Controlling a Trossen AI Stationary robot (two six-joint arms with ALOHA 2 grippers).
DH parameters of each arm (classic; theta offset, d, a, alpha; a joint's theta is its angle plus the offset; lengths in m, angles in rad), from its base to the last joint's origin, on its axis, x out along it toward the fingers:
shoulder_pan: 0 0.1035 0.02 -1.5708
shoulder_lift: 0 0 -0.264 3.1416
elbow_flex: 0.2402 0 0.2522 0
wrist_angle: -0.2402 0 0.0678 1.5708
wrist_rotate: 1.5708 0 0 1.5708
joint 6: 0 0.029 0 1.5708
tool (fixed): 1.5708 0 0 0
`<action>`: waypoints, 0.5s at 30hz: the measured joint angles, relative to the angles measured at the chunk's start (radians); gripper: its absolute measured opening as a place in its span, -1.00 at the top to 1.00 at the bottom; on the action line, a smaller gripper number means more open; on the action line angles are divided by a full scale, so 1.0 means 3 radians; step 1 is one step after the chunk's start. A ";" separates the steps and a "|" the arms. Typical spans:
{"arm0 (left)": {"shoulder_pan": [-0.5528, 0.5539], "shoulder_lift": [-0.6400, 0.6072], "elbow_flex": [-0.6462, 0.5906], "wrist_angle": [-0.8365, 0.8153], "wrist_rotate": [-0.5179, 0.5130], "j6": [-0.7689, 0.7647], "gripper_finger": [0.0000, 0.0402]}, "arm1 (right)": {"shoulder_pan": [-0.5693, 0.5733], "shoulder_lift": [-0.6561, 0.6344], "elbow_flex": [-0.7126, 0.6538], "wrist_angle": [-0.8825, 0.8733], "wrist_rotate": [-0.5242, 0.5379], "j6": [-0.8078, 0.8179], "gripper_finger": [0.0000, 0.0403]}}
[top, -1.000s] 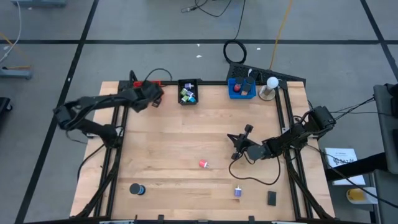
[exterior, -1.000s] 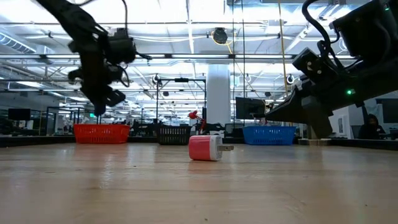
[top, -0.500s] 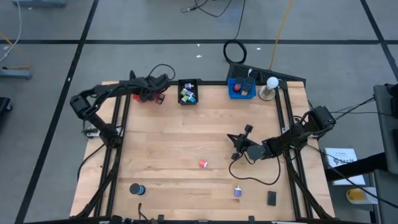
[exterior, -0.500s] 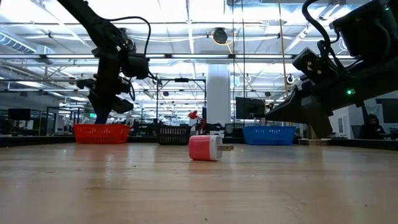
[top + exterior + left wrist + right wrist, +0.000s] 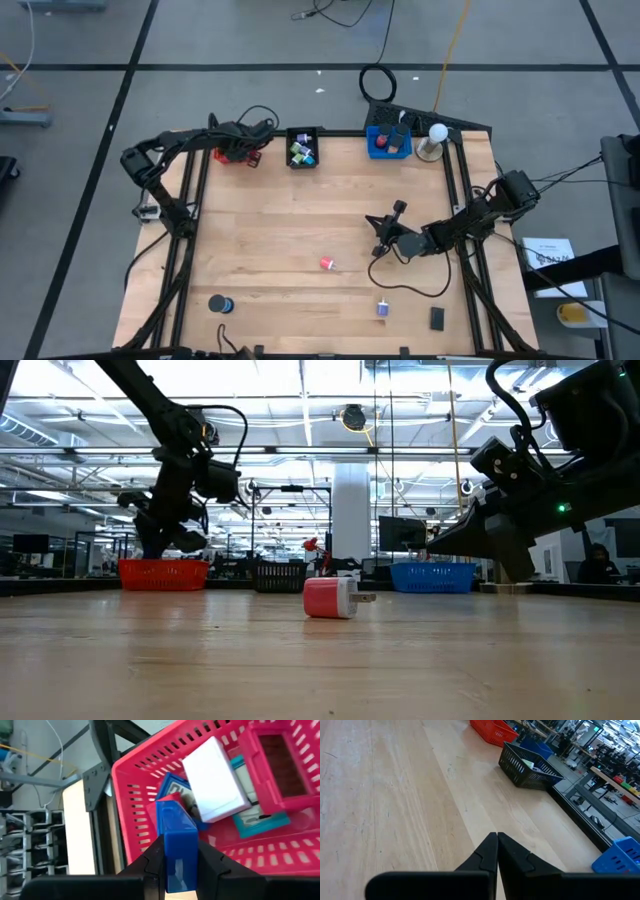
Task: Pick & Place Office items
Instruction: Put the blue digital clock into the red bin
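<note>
Your left gripper (image 5: 178, 851) now hangs over the red tray (image 5: 236, 152) at the table's far left corner, its fingers closed snugly on a blue block (image 5: 176, 845), which sits just above the tray's open top; inside you can see a white block (image 5: 215, 772), a teal piece (image 5: 260, 822) and another blue item already lying there. A second ago that arm was already over the red tray, slightly higher; it has since come down a little and barely moved in the last half second, so you are likely at the release point, and opening the fingers should drop the block in. Your right gripper (image 5: 497, 851) has not moved: it rests low over the wood right of centre, fingers pressed together and holding nothing. Left to collect are the red charger-like block (image 5: 327, 263) mid-table, a small purple item (image 5: 382, 308), a black block (image 5: 437, 318) and a dark disc (image 5: 219, 304) near the front edge.
</note>
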 joint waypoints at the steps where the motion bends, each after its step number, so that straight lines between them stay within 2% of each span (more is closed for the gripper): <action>1: 0.0000 0.0001 0.0000 0.0001 0.0010 -0.0006 0.68 | 0.0000 0.0000 0.0000 0.0000 0.0000 0.0000 0.98; 7: -0.0003 0.0000 0.0000 0.0153 0.0069 -0.0038 0.63 | 0.0000 0.0000 0.0001 0.0000 -0.0001 0.0000 0.98; 15: -0.0003 0.0000 0.0000 0.0152 0.0081 -0.0073 0.30 | 0.0000 0.0000 0.0000 -0.0005 -0.0001 0.0006 0.98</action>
